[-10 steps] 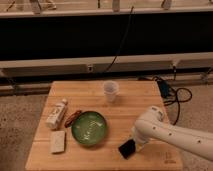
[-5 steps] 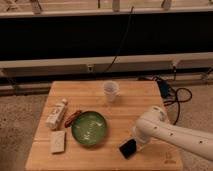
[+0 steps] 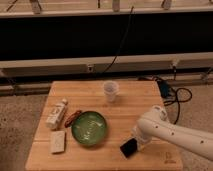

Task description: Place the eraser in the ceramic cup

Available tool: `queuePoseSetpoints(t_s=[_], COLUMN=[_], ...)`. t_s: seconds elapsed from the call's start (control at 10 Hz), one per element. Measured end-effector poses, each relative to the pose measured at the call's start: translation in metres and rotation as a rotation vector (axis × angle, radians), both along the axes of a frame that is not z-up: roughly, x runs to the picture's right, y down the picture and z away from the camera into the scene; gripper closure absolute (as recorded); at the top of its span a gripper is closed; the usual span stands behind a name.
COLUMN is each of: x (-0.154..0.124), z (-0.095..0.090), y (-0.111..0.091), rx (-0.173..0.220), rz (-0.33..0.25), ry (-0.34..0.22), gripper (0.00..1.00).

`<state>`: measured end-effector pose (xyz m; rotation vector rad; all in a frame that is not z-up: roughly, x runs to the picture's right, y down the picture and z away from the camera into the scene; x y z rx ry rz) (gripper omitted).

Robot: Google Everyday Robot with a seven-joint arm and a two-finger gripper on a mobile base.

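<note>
The eraser [image 3: 128, 147], a flat black block, lies on the wooden table [image 3: 125, 112] near its front right, right of the green bowl. The ceramic cup [image 3: 111, 90], small and whitish, stands upright at the back middle of the table, well apart from the eraser. My white arm comes in from the lower right. My gripper [image 3: 137, 143] is down at the eraser's right end, mostly hidden by the arm's wrist.
A wide green bowl [image 3: 89, 128] sits at the table's middle front. A pale beige block [image 3: 58, 141] lies at the front left, a small white bottle [image 3: 56, 113] behind it, and a reddish-brown item [image 3: 73, 117] beside the bowl. Black cables [image 3: 172, 95] lie on the floor at right.
</note>
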<state>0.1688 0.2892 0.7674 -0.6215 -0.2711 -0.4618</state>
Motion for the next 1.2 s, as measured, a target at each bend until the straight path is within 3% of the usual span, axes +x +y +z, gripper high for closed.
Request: queuePoseSetpoints(t_s=[1.2], x=[0.004], z=[-0.004], y=[-0.010], rx=[0.005], rz=[-0.004], ry=[-0.011], gripper=[0.99])
